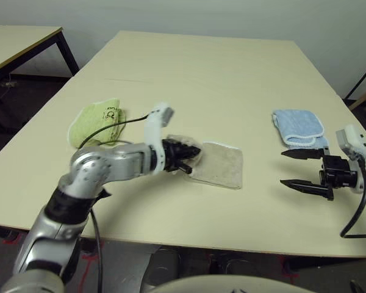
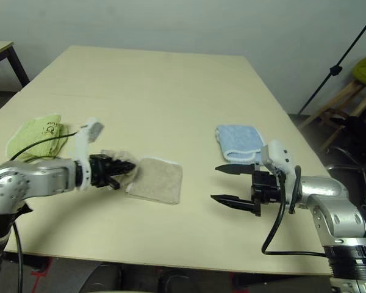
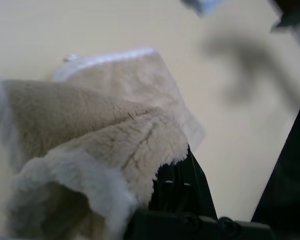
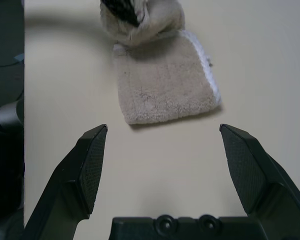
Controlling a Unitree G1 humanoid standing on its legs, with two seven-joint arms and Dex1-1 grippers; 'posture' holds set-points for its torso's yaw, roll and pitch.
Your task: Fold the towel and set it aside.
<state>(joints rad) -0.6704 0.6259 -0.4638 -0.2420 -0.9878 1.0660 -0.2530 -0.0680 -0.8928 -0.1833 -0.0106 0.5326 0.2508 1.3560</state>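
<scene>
1. The towel (image 1: 221, 165) is beige terry with a short pile and a white stitched edge showing along its far side; it lies near the middle of the worktop (image 1: 201, 79), toward the near edge, partly folded into a small rectangle; its left end is lifted and bunched into a soft wad, the pale edging curling around the bunch in the left wrist view.
2. The left tool (image 1: 192, 155) is clamped on that raised left end of the towel; its black fingers are largely buried in the cloth; the rest of the towel lies flat on the worktop to the right of it.
3. The right tool (image 2: 222, 182) hangs just above the worktop at the right, well apart from the towel; its two black fingers stand wide apart with nothing between them and point left toward the towel.
4. A small light blue folded towel (image 1: 297, 127) lies on the right, just beyond the right tool; a small lime green folded towel (image 1: 97, 120) lies on the left, beyond the left forearm; neither touches the beige one.
</scene>
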